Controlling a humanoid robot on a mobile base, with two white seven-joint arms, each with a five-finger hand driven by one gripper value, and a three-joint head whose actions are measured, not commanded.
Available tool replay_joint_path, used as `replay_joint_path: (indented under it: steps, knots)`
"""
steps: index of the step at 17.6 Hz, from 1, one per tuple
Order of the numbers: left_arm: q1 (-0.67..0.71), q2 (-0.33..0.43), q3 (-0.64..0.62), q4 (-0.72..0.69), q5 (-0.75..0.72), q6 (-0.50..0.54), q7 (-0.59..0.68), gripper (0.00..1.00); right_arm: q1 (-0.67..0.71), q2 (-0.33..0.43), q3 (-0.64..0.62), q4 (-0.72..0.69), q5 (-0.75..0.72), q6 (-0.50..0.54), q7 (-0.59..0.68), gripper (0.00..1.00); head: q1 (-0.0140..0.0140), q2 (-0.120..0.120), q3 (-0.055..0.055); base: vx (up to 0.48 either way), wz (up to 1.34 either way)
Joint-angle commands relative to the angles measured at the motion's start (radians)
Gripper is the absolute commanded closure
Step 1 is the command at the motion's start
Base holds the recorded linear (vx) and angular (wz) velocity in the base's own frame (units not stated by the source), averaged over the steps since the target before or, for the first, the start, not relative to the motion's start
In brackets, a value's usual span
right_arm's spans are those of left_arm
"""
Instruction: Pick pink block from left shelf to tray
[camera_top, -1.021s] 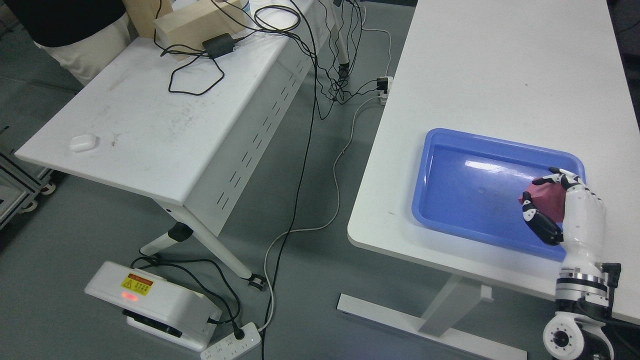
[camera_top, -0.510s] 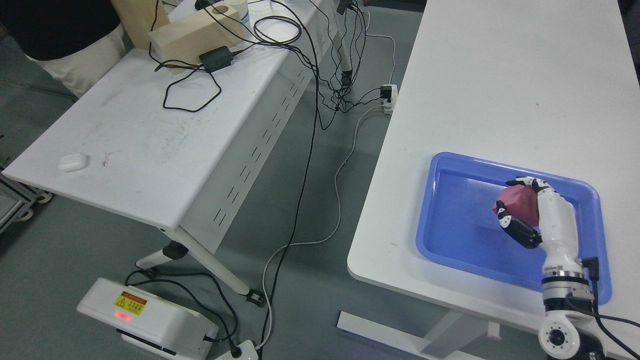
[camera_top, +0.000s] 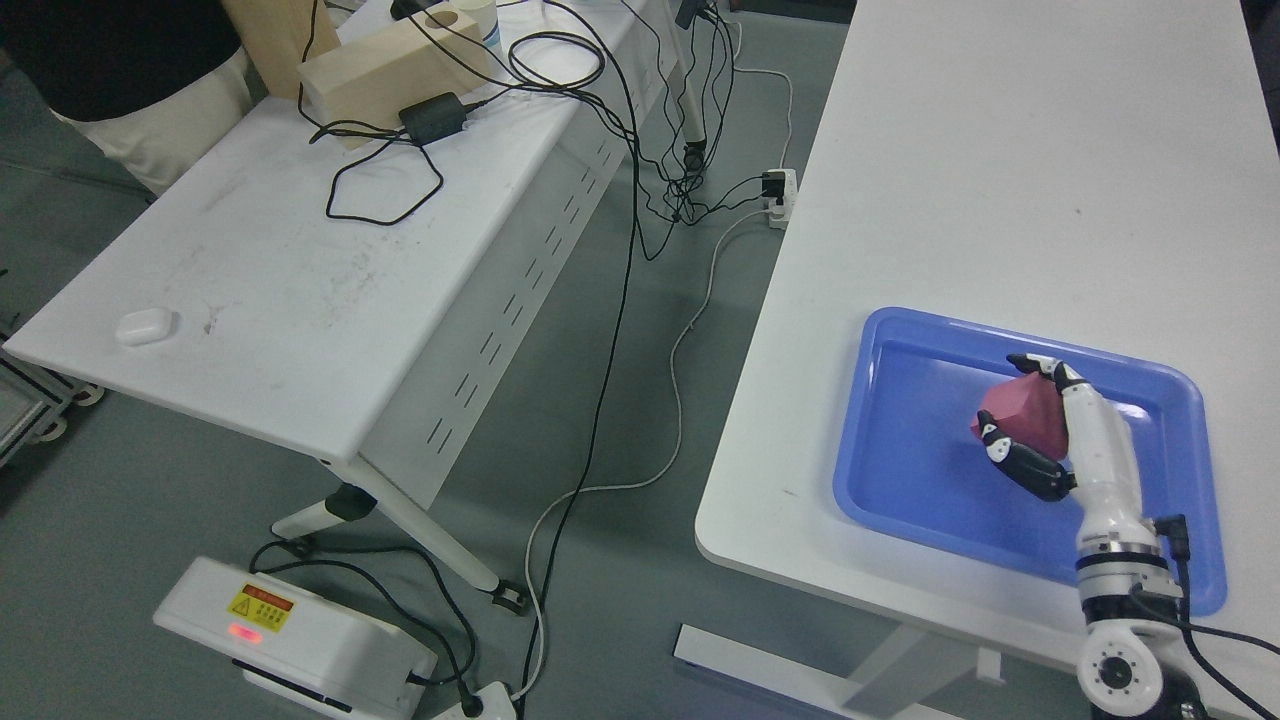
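Far left, a white earbud case (camera_top: 145, 326) sits alone on the scuffed folding worktop (camera_top: 300, 260), black cables (camera_top: 385, 180) and a wooden block (camera_top: 390, 65) behind it. Cables trail down the floor gap. On the right worktop (camera_top: 1000, 150), the right hand (camera_top: 1065, 435) hangs over the blue tray (camera_top: 900, 460), fingers (camera_top: 1020, 465) loosening around the pink block (camera_top: 1025, 415).

Only one thing here has a sign on it. The white box (camera_top: 290, 640) on the floor, at the bottom left, has a yellow and red sticker (camera_top: 261, 604) on its top. The sticker shows a little warning triangle, but its words are too small to read. Just below the sticker a red light (camera_top: 243, 633) glows. Nothing else has words or numbers that can be read.
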Motion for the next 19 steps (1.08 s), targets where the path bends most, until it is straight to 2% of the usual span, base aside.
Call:
replay_joint_path:
  steps: [1,5,6,7,9,12,13,19]
  knots:
    - [0.009,0.017,0.000,0.000,-0.002,-0.001,0.001,0.00,-0.005,-0.019,-0.017,0.007,-0.077,0.022,0.000,0.35,0.0000,0.000,0.000,0.000,0.00]
    - [0.009,0.017,0.000,0.000,-0.002,-0.001,0.001,0.00,-0.005,-0.017,-0.039,0.007,-0.201,0.036,0.003,0.25,0.0000,0.000,0.000,0.000,0.00]
    - [0.009,0.017,0.000,0.000,-0.002,-0.001,0.001,0.00,-0.005,-0.019,-0.048,0.007,-0.248,0.033,0.003,0.16,0.0000,0.000,0.000,0.000,0.00]
    - [0.009,0.017,0.000,0.000,-0.002,-0.001,0.001,0.00,-0.006,-0.020,-0.048,0.007,-0.290,0.032,0.004,0.01,0.0000,0.000,0.000,0.000,0.00]
    - [0.009,0.017,0.000,0.000,-0.002,-0.001,0.001,0.00,-0.009,-0.017,-0.051,0.007,-0.368,0.028,0.000,0.00,0.0000,0.000,0.000,0.000,0.00]
    - [0.009,0.017,0.000,0.000,-0.002,-0.001,0.001,0.00,-0.011,-0.019,-0.107,0.007,-0.618,0.029,0.001,0.00,0.0000,0.000,0.000,-0.013,0.00]
    - [0.009,0.017,0.000,0.000,-0.002,-0.001,0.001,0.00,-0.012,-0.019,-0.126,0.007,-0.658,0.034,0.001,0.00,0.0000,0.000,0.000,-0.025,0.00]
    - [0.009,0.017,0.000,0.000,-0.002,-0.001,0.001,0.00,-0.020,-0.017,-0.151,0.007,-0.672,0.078,0.001,0.00,0.0000,0.000,0.000,-0.051,0.00]
